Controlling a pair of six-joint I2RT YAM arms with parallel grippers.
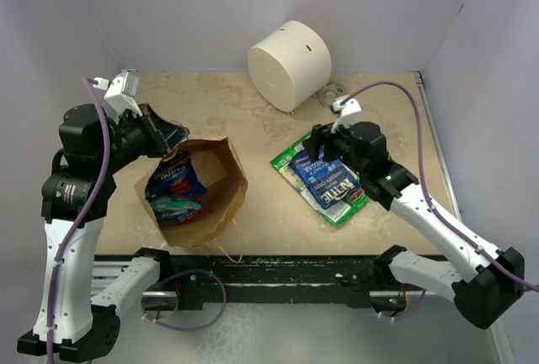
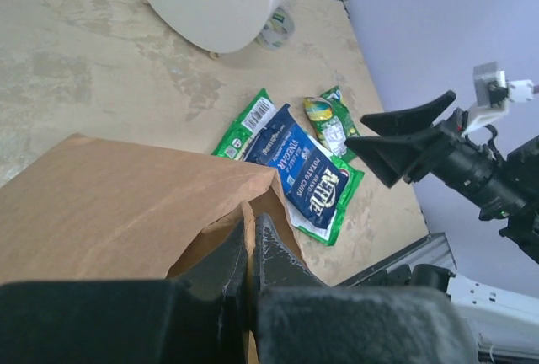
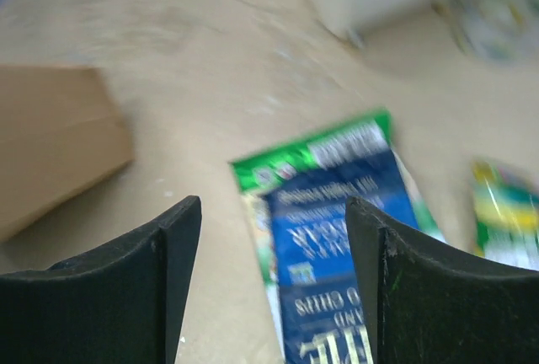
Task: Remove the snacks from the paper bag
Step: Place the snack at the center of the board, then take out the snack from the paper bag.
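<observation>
Right pincer (image 3: 271,212) spread, blue packet (image 3: 337,246) glossy, flat

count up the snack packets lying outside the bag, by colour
green packets: 2
dark blue packets: 1
total: 3

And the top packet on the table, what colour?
The packet is dark blue; left wrist shows it best.
</observation>
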